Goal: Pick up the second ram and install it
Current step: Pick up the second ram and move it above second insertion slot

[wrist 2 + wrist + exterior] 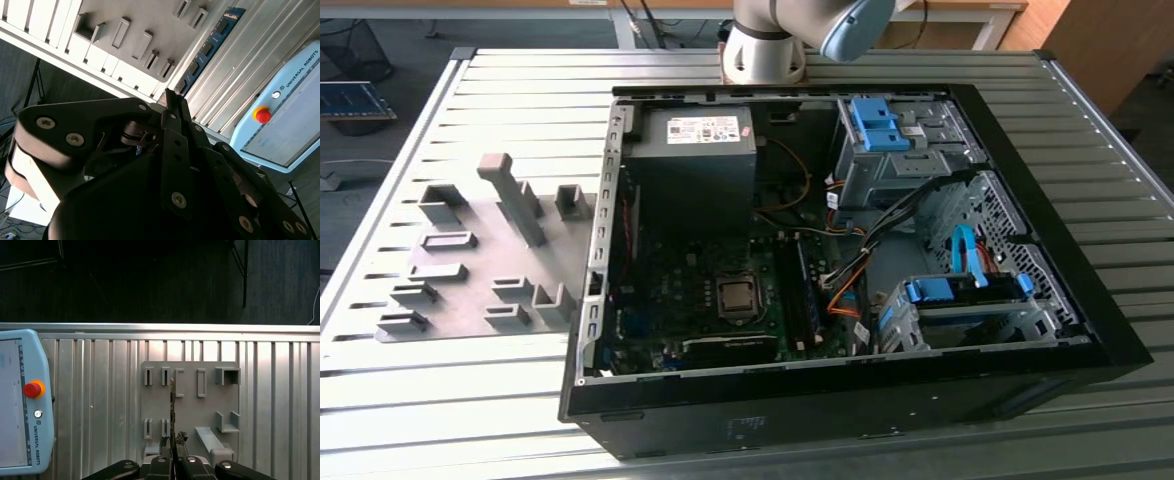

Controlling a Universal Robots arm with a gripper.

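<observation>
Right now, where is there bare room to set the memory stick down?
Bare ribbed table between the pendant and the grey holder plate, and past the plate's other side. Crowded: the open computer case, full of cables. The gripper holds the memory stick.

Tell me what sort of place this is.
Probably a robotics assembly lab: an open computer case on a slatted metal table, a grey fixture plate, and a robot teach pendant.

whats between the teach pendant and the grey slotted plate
Bare ribbed metal table, in the first wrist view: nothing lies between the teach pendant and the grey slotted plate. The gripper holds the second ram edge-on above that plate.
</observation>
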